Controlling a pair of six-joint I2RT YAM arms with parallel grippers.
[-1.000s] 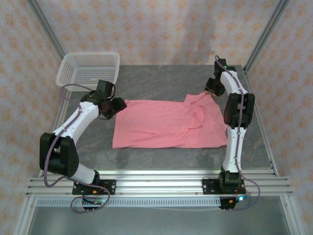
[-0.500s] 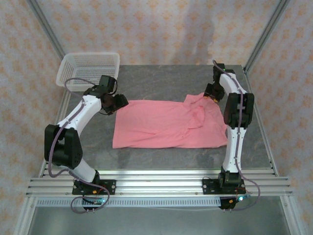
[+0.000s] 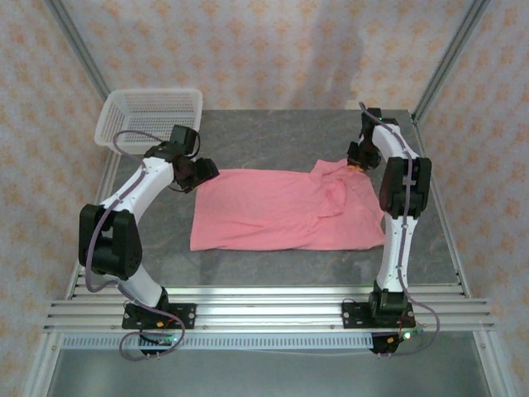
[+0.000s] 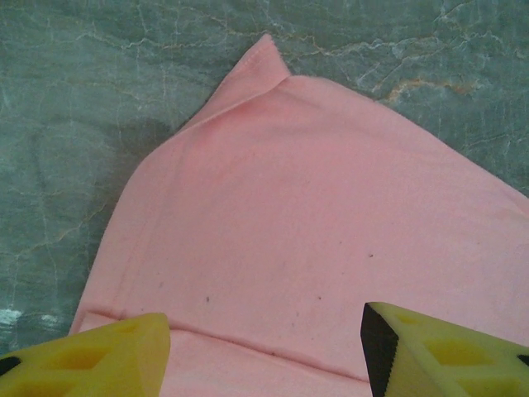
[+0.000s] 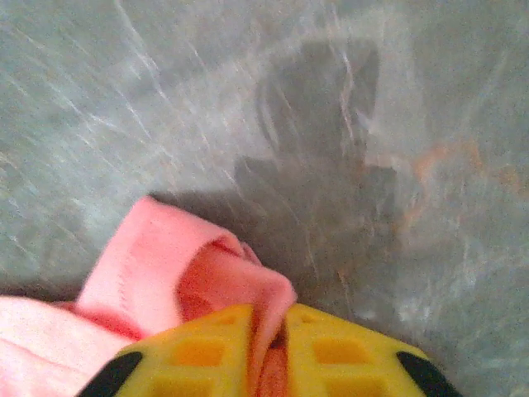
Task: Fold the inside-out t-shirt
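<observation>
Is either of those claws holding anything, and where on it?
The right gripper pinches a fold at the far right corner of the t-shirt. The left gripper holds nothing.

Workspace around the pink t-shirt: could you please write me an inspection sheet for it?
Surface: grey marbled table, no spills seen.
Job's things: salmon-pink t-shirt spread out flat, rumpled at its right end.
Clutter: white mesh basket at the far left corner, apart from the shirt.
Grippers: left gripper open over the shirt's far left corner; right gripper shut on a fold of the shirt's edge.
Cables: mauve cable looped along the left arm, off the cloth.
Surroundings: patterned walls; aluminium rail at the near edge.
</observation>
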